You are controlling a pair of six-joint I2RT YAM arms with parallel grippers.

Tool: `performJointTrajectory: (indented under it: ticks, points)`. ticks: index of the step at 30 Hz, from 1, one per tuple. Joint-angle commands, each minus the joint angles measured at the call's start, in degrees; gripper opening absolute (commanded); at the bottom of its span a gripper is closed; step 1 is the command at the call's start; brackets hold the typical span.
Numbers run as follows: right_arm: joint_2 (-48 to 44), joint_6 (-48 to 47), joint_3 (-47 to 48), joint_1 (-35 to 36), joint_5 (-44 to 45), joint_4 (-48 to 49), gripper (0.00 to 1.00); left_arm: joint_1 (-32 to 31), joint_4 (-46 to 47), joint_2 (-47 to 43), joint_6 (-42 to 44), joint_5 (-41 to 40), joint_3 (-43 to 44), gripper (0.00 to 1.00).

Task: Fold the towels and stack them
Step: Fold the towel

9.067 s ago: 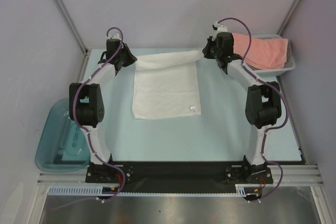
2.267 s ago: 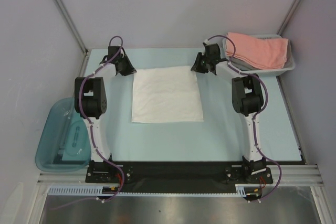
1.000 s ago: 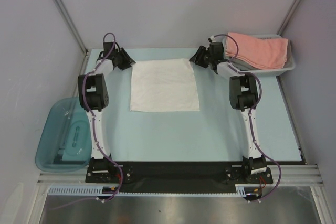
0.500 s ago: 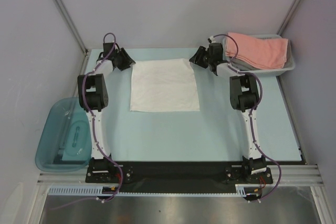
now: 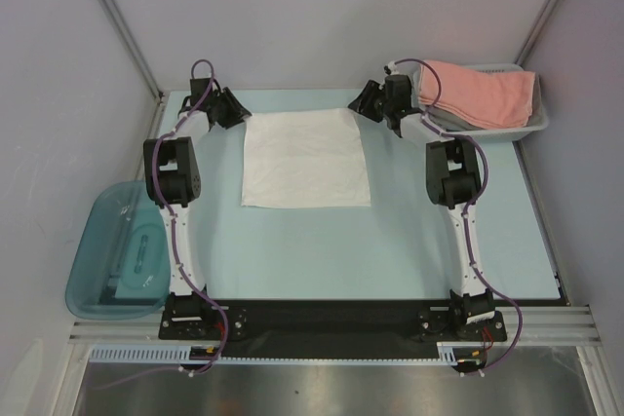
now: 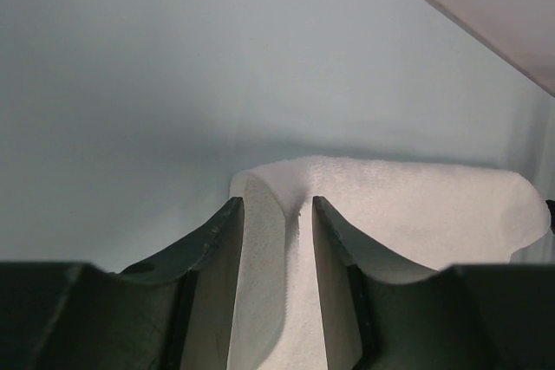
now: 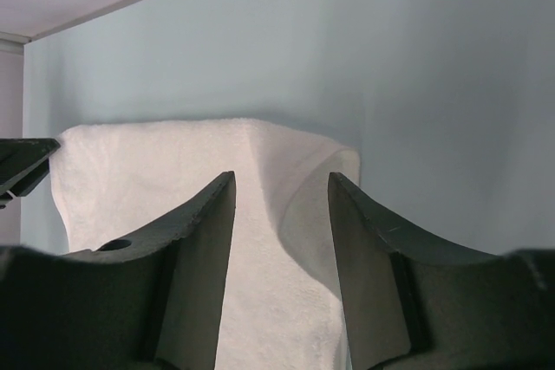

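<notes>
A white towel [image 5: 305, 158] lies folded flat in the middle of the table. My left gripper [image 5: 234, 112] sits at its far left corner, open; in the left wrist view the jaws [image 6: 272, 205] straddle a raised ridge of that towel [image 6: 416, 205] without pinching it. My right gripper [image 5: 365, 104] is at the far right corner, also open, with the curled corner of the towel [image 7: 147, 171] lying between its jaws [image 7: 280, 181]. A salmon-pink towel [image 5: 483, 93] lies folded on a grey towel [image 5: 441, 120] in the basket.
The light grey plastic basket [image 5: 534, 124] stands at the far right corner, close behind my right arm. A teal plastic tub [image 5: 115, 260] hangs off the table's left side. The booth's walls close in the far edge just behind both grippers.
Nine seconds ago the towel's far edge was held up between both grippers; now it lies folded flat. In the last second my right gripper rose slightly; the towel has not moved.
</notes>
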Motion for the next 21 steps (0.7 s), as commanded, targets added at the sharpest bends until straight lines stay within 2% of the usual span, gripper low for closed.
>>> performJointTrajectory:
  ticks: [1, 11, 14, 21]
  points:
    - [-0.62, 1.52, 5.01, 0.96, -0.60, 0.18, 0.51, 0.60, 2.32, -1.01, -0.95, 1.92, 3.28, 0.42]
    - [3.96, 3.11, 12.22, 1.14, -1.31, -3.16, 0.44, 0.77, 2.24, 0.40, -1.74, 3.06, 4.77, 0.34]
    - [2.47, 2.14, 10.56, 0.96, 0.18, -5.09, 0.43, 0.77, 2.06, 0.49, -1.48, 3.06, 4.69, 0.33]
    - [-3.33, 1.35, 1.94, 0.17, 3.79, -2.36, 0.44, 0.86, 1.71, 0.66, -1.30, 2.89, 4.51, 0.33]
